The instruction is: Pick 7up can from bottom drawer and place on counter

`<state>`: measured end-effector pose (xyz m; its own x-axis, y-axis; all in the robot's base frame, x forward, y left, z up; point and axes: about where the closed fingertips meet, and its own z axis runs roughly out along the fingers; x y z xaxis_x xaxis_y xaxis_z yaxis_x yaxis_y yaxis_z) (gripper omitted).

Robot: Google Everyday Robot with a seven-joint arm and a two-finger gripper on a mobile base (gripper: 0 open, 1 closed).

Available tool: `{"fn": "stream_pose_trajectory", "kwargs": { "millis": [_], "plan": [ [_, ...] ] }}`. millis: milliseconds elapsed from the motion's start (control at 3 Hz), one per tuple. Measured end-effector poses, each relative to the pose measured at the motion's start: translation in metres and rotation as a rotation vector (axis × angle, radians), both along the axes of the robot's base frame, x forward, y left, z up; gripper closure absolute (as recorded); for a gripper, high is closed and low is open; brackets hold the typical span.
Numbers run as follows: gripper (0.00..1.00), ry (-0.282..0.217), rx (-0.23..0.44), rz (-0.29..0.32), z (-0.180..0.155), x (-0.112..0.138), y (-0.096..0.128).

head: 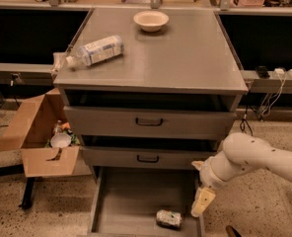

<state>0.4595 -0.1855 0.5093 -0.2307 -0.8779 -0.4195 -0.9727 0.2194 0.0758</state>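
Note:
The 7up can (168, 218) lies on its side on the floor of the open bottom drawer (131, 199), near the drawer's front right. My gripper (203, 202) hangs at the end of the white arm, over the drawer's right edge. It points down, just right of the can and a little above it, and holds nothing that I can see. The grey counter (185, 58) tops the cabinet above.
A clear plastic bottle (94, 52) lies on the counter's left side and a cream bowl (151, 19) stands at its back. The two upper drawers (148, 122) are slightly open. An open cardboard box (37, 139) with items sits left of the cabinet.

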Motion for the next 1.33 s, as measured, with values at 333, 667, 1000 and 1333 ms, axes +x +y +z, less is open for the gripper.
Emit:
{"fn": "stream_pose_trajectory", "kwargs": {
  "millis": [333, 667, 1000, 1333],
  "plan": [
    [0.00, 0.004, 0.034, 0.022, -0.054, -0.007, 0.010],
    [0.00, 0.026, 0.099, 0.012, -0.109, -0.011, 0.016],
    [0.00, 0.060, 0.117, 0.014, -0.128, -0.022, 0.022],
    [0.00, 0.071, 0.130, 0.018, -0.135, -0.022, 0.024]
  ]
}}
